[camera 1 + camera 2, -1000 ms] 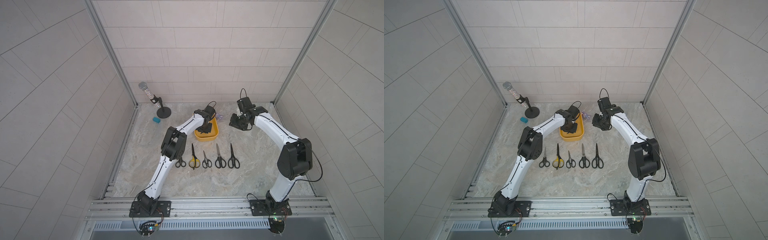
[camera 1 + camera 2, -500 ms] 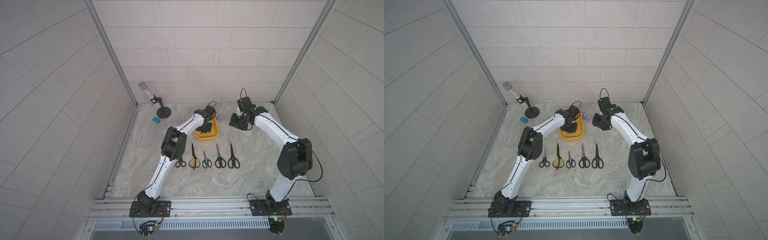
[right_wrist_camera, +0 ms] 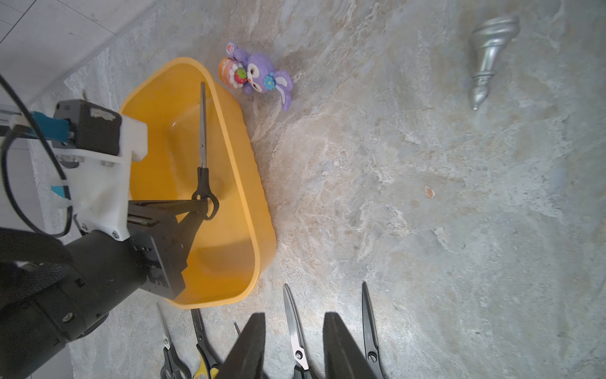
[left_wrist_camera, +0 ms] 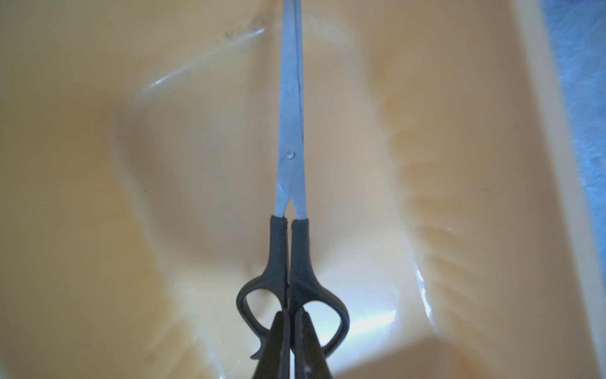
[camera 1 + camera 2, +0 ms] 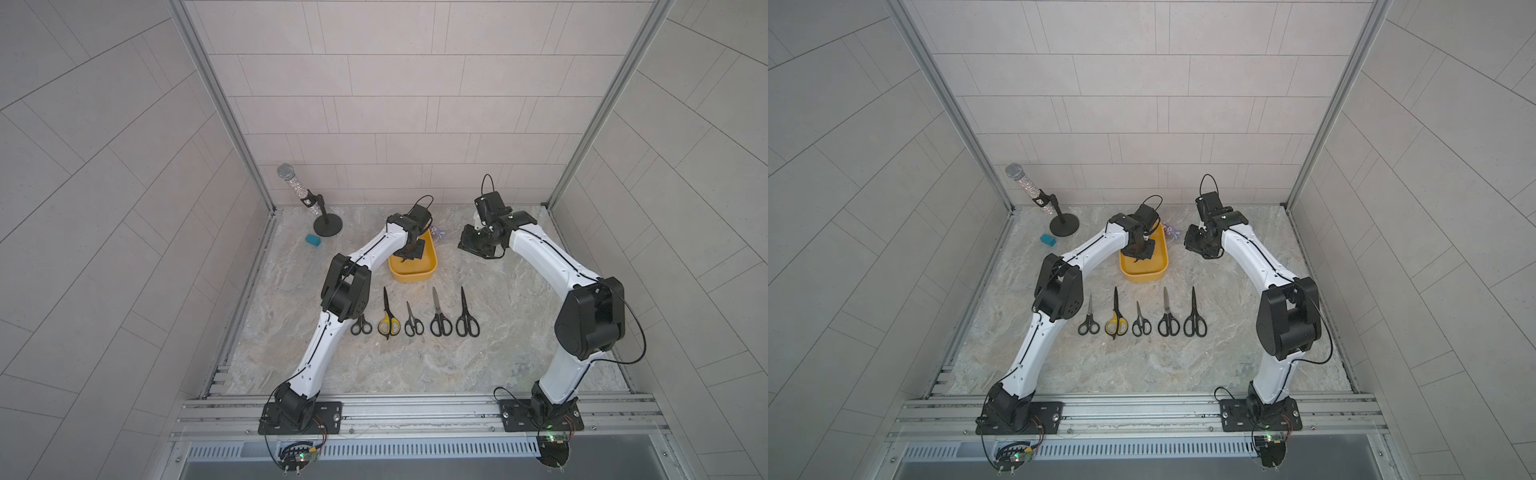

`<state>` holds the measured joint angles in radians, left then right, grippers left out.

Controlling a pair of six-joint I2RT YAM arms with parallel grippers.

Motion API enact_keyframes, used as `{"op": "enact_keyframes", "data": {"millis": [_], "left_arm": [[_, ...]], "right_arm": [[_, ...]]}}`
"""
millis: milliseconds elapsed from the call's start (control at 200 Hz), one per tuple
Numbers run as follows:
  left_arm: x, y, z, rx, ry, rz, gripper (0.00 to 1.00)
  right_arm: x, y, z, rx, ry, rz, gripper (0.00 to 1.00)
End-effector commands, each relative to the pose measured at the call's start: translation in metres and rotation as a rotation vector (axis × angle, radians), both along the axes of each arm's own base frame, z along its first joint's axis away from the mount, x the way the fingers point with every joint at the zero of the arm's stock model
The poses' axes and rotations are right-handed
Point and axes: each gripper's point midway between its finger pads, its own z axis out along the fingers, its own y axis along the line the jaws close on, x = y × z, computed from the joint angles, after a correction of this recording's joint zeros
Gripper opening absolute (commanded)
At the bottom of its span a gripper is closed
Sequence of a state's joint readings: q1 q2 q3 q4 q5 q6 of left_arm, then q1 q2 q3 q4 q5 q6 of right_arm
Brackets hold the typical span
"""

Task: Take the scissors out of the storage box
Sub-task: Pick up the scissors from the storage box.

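**Desk:** Where are the scissors (image 4: pixel 291 131) in this one?

**Photographer:** Inside the yellow box (image 3: pixel 259 203), lying along its length. The silver blades are closed, with the tip toward the end wall nearest the back edge of the bench (image 5: pixel 415 365). The box stands near the middle of that back edge.

**Desk:** And the left gripper (image 4: pixel 291 320)?

**Photographer:** It reaches down into the box. Its fingers (image 4: pixel 310 354) pinch the black handle where the two loops meet. I cannot tell whether the handle is clear of the box floor.

**Desk:** The right gripper (image 3: pixel 295 316)?

**Photographer:** It hangs over the bench to the right of the box, fingers spread, with nothing between them.

**Desk:** What else is in the picture?

**Photographer:** A row of five pairs (image 5: pixel 1138 313) lies side by side between the box and the bench's front edge, tips toward the box. The yellow-handled pair (image 5: pixel 387 309) is second from the left.

A purple toy rabbit (image 3: pixel 262 75) sits just beside the box's back right corner. A microphone (image 5: pixel 297 187) on a stand occupies the bench's back left corner, with a teal block (image 5: pixel 313 240) near it. A silver ornament (image 3: pixel 492 52) lies on its side on the bench, seen only from the right wrist.
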<state>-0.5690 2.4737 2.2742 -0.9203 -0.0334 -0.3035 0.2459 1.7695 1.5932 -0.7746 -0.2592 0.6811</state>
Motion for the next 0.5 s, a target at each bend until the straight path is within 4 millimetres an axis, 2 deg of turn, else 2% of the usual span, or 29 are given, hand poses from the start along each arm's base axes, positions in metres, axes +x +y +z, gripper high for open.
{"op": "enact_keyframes", "data": {"millis": [0, 205, 280, 395, 495], "left_arm": [[0.004, 0.004, 0.047, -0.016, -0.071, -0.001, 0.00], [-0.003, 0.006, 0.037, 0.002, -0.034, -0.003, 0.00], [-0.002, 0.009, 0.046, -0.002, -0.055, 0.008, 0.00], [-0.001, 0.015, 0.071, -0.003, -0.107, 0.017, 0.00], [-0.007, 0.019, 0.089, -0.007, -0.120, 0.016, 0.00]], "right_arm": [[0.002, -0.003, 0.005, -0.006, -0.002, -0.004, 0.35], [0.003, -0.002, 0.006, -0.001, -0.006, -0.003, 0.35], [0.003, -0.002, 0.007, -0.004, -0.009, -0.003, 0.35], [0.003, -0.002, 0.007, -0.002, -0.008, 0.000, 0.35], [0.003, -0.001, 0.007, 0.001, -0.008, 0.000, 0.35]]}}
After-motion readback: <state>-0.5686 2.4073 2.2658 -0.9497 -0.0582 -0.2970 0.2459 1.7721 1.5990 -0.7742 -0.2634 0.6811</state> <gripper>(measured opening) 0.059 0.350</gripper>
